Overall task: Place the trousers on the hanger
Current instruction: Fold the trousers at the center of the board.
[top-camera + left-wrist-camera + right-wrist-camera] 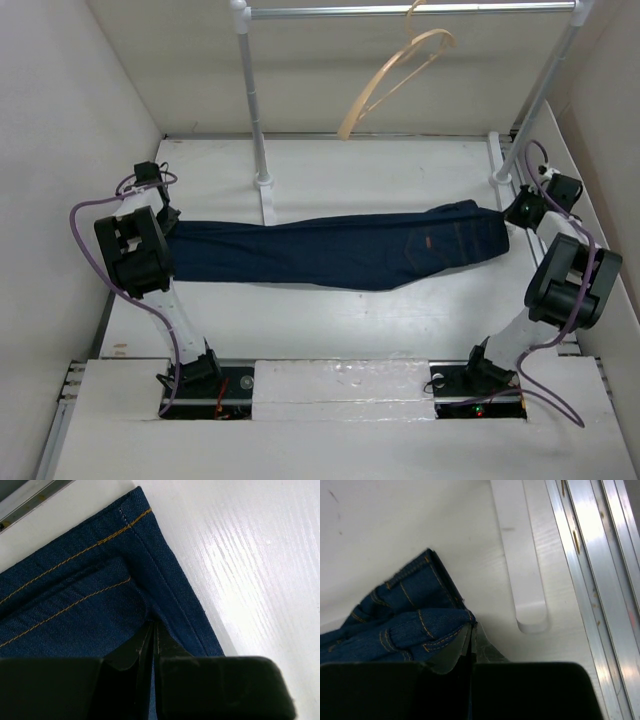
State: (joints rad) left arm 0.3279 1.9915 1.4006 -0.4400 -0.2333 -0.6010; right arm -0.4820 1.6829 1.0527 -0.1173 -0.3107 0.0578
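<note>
Both ends of the trousers point(340, 250) are pinched, so the denim is held stretched between the arms, presumably so it can be carried up as one span. The left gripper point(154, 629) is clamped nearly shut on the leg hem, the right gripper point(471, 629) on the bunched waistband, cloth caught right at the tips. The hanger point(395, 80) is hung well beyond both jaws, not reached yet.

Bright, even light; soft shadows; glare on the table point(260, 555).
</note>
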